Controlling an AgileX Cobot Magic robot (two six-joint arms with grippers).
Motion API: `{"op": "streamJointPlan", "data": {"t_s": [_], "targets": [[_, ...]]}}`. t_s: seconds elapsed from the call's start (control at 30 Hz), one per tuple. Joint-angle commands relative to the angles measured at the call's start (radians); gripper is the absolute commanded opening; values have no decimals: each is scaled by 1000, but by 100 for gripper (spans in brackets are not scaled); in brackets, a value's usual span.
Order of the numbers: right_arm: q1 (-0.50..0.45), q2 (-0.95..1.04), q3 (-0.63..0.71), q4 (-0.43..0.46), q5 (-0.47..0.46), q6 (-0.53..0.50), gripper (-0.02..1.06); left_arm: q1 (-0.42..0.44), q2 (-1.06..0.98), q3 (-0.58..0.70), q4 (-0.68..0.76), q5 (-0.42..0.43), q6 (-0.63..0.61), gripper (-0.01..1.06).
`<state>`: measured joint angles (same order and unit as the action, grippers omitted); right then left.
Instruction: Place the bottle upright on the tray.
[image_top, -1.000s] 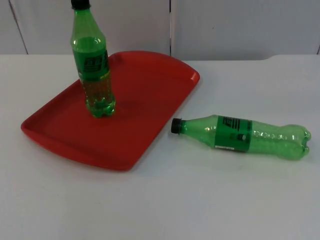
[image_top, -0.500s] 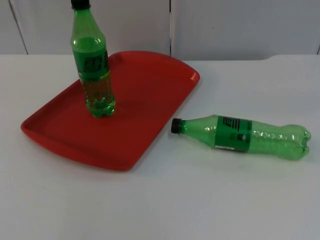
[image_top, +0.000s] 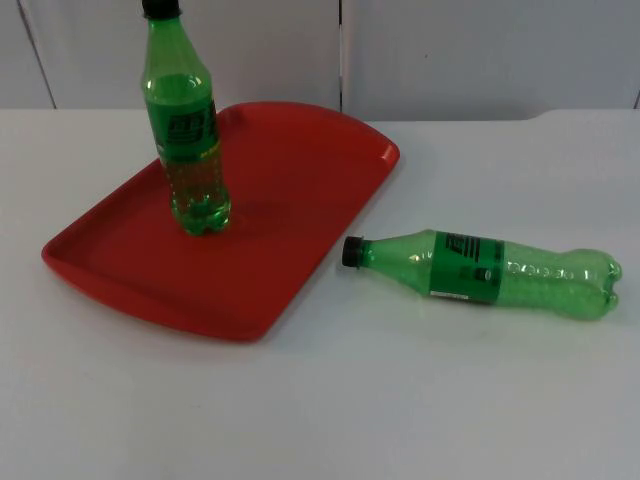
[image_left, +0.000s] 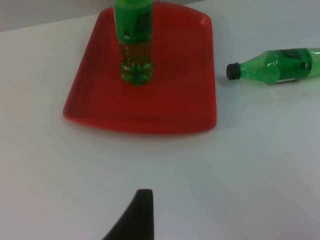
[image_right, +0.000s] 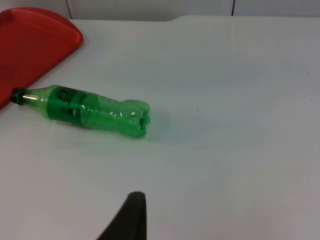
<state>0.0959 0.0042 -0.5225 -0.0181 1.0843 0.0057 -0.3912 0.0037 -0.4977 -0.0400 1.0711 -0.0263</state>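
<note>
**Figure: One bottle upright on the tray, one lying on the table, both arms waiting**

A green translucent plastic bottle with a black cap (image_top: 188, 130) stands upright on the far-left part of the red plastic tray with a raised rim (image_top: 300, 190). A second green plastic bottle, black-capped and dark-labelled (image_top: 485, 271), lies on its side on the white table top (image_top: 400, 400), to the right of the tray, its cap pointing at the tray's near-right edge and just clear of it. This lying bottle is judged to be the one left to place.

Both arms wait back from the objects. The left gripper's black fingertip (image_left: 137, 215) hangs over bare table on the tray's near side; the right gripper's black fingertip (image_right: 131, 216) hangs near the lying bottle's base end. Whether either pair of fingers is spread or closed cannot be told; neither grasps anything.

Risks, as judged: the lying bottle is round and smooth, so a glancing touch may roll it away; a grasp near one end may let it swing during uprighting; set down off-vertical, or close to the standing bottle, it may topple or knock its neighbour.

The left wrist view shows the whole tray (image_left: 165, 107) with both bottles (image_left: 134, 40) (image_left: 275, 65); the right wrist view shows the lying bottle's lobed base (image_right: 95, 112), with a corner of the tray (image_right: 35, 40).
</note>
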Motion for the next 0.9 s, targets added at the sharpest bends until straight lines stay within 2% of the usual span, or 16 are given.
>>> {"op": "streamJointPlan", "data": {"t_s": [0.0, 0.87], "targets": [[-7, -4, 7, 2, -7, 2, 105, -7, -4, 5, -8, 1, -5, 105], [-7, -4, 7, 2, -9, 2, 105, -7, -4, 5, -8, 1, -5, 105]]}}
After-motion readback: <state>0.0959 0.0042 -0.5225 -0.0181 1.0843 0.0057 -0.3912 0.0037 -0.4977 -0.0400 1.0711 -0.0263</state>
